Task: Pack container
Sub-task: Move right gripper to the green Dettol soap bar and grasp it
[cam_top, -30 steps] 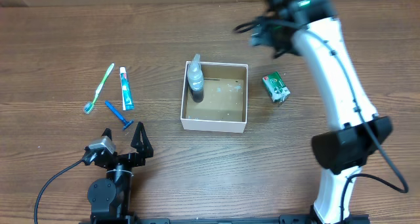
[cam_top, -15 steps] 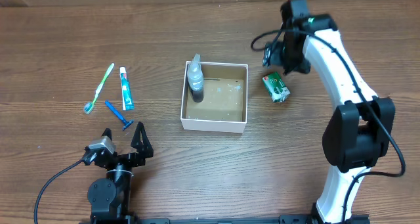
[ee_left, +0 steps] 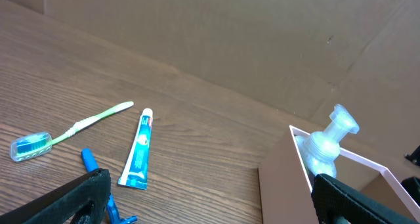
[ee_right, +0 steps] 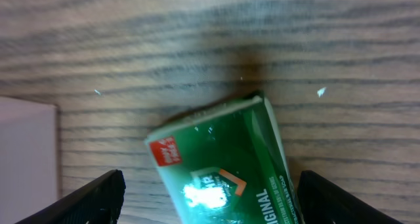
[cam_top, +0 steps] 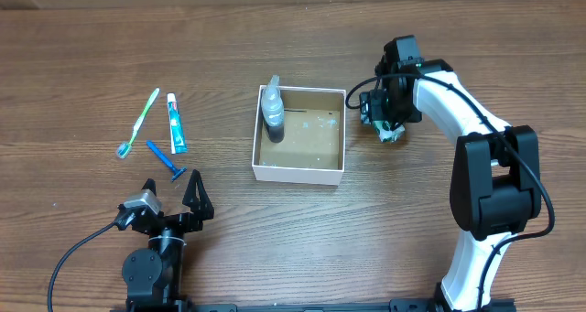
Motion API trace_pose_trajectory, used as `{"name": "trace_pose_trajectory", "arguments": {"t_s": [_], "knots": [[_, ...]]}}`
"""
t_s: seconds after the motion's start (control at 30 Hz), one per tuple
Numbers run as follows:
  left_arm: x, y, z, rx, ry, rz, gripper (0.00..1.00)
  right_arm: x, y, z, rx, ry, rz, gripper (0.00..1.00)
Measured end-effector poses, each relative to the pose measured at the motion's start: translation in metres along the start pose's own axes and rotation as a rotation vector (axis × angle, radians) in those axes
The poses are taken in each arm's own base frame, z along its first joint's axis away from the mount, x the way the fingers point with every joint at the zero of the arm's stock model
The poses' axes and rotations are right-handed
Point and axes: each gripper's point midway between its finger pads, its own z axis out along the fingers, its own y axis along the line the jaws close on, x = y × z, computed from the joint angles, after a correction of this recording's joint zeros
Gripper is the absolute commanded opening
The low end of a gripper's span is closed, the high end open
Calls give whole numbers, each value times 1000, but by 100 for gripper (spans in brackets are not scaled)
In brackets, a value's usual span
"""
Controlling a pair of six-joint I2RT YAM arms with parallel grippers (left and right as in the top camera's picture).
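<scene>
The right gripper (ee_right: 211,188) has swung in from the far edge of the brown wooden table (cam_top: 92,56) and come down over the small green cardboard packet (ee_right: 216,152). Its fingers are spread wide on either side, not clamped. The shallow square white cardboard container (cam_top: 298,173) sits unmoved mid-table, just left of the packet, with a clear pump bottle (cam_top: 273,111) inside. The left gripper (cam_top: 172,188) stays parked, fingers apart.

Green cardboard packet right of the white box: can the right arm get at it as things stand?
Probably yes. The right hand is down at the green cardboard packet, fingers spread to either side, the packet between them. The white square cardboard box sits apart, clear of the approach.
</scene>
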Motion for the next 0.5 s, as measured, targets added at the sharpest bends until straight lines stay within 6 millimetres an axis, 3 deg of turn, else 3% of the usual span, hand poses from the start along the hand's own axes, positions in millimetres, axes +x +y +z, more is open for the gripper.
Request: {"name": "trace_pose_trajectory", "arguments": {"t_s": [0.33,0.5], "knots": [[0,0,0,0,0,0,100,9,-4,12,16,3,-28,82],[0,0,0,0,0,0,100,15,-8,13,30,-2,-33,72]]}}
